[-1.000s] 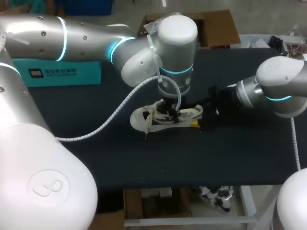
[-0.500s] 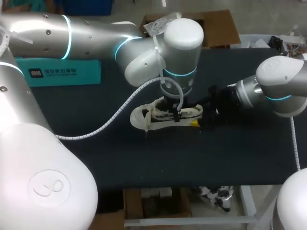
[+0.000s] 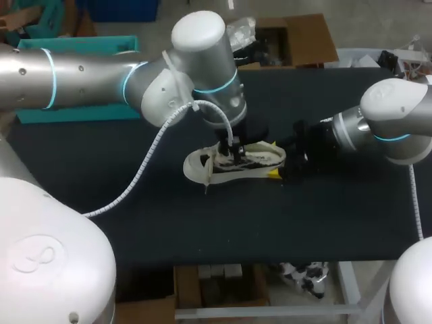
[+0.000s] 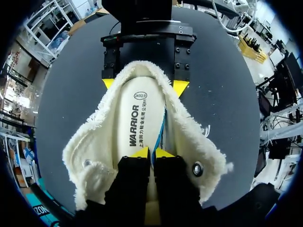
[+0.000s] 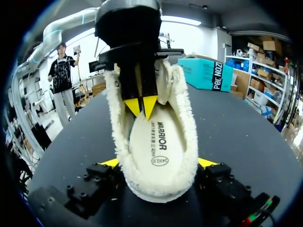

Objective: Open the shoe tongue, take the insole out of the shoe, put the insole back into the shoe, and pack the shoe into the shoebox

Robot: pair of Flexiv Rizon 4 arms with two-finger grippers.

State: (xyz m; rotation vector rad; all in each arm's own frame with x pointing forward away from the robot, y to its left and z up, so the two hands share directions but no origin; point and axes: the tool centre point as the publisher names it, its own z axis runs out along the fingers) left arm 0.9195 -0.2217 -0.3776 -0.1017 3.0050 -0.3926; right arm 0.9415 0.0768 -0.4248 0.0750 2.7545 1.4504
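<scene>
Dark table (image 3: 135, 223) carries the shoe (image 3: 202, 165) at its centre, long axis left–right, heel to the right. Right gripper (image 3: 273, 158) clamps the heel from the right, one finger on each side. Left gripper (image 4: 151, 152) stands in the shoe opening from above, tips nearly together, apparently pinching the insole (image 4: 135, 118) edge. Judged extraction path: upward and toward the heel.

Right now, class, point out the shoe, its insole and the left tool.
shoe (image 3: 197, 166): head view, on its white toe.
insole (image 4: 136, 118): left wrist view, on its printed middle.
left tool (image 4: 151, 152): left wrist view, midway between its yellow tips.
</scene>
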